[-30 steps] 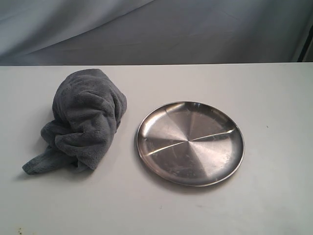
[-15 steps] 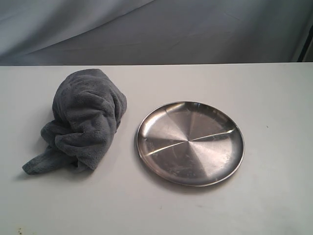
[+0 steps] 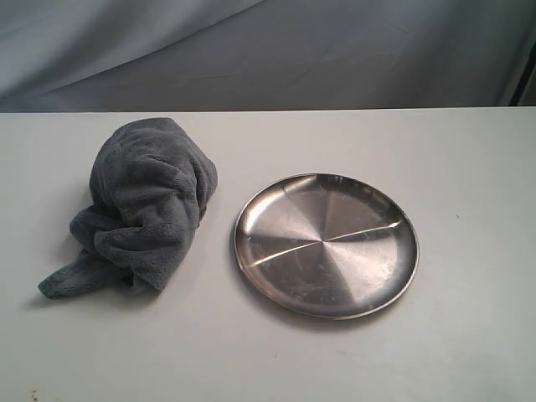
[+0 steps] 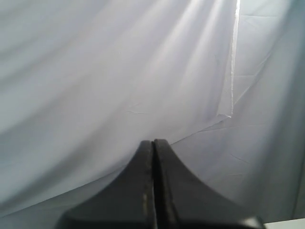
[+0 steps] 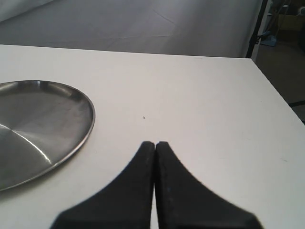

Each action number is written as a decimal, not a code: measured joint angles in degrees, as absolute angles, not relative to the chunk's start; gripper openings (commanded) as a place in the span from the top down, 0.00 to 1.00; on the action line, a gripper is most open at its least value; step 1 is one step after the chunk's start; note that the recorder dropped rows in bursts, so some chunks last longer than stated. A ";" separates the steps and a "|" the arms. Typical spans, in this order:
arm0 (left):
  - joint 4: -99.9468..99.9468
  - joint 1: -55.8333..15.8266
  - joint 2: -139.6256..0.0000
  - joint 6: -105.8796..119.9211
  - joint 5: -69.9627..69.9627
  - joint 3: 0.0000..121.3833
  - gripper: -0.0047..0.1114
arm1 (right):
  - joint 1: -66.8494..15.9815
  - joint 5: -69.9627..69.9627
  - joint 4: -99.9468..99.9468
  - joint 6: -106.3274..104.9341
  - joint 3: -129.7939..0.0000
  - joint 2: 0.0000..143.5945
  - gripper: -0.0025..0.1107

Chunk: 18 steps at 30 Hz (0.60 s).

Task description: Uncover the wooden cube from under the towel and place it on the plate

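A plain white desk (image 3: 276, 368) fills the foreground, and its far edge runs straight across beneath a grey-blue cloth backdrop (image 3: 352, 50) hanging in long soft folds. The light is even and soft, paler on the cloth's upper left. Past the desk's right side, a black stand (image 5: 259, 28) rises against dimmer surroundings.

Towel (image 3: 142, 205) sits bunched in a heap on the table (image 3: 469, 335), left half, with one end trailing out toward the front left. Plate (image 3: 325, 245) lies flat on the table to the right of the towel, near it but apart, a bit closer to the front. Backdrop cloth (image 3: 335, 50) hangs behind the table's far edge, across the full width.
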<state>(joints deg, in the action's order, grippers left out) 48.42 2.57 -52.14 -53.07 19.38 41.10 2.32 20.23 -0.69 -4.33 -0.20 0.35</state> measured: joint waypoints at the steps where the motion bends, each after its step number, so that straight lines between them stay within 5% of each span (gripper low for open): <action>1: 48.42 2.57 -52.34 -51.94 19.38 41.10 0.96 | 2.32 20.23 -0.69 -4.33 -0.20 0.35 0.98; 11: 27.28 -5.02 -58.02 -14.11 12.22 41.72 0.96 | 2.32 20.23 -0.69 -4.33 -0.20 0.35 0.98; 18: 14.96 -11.64 -68.66 4.21 -12.36 56.14 0.96 | 2.32 20.23 -0.69 -4.33 -0.20 0.35 0.98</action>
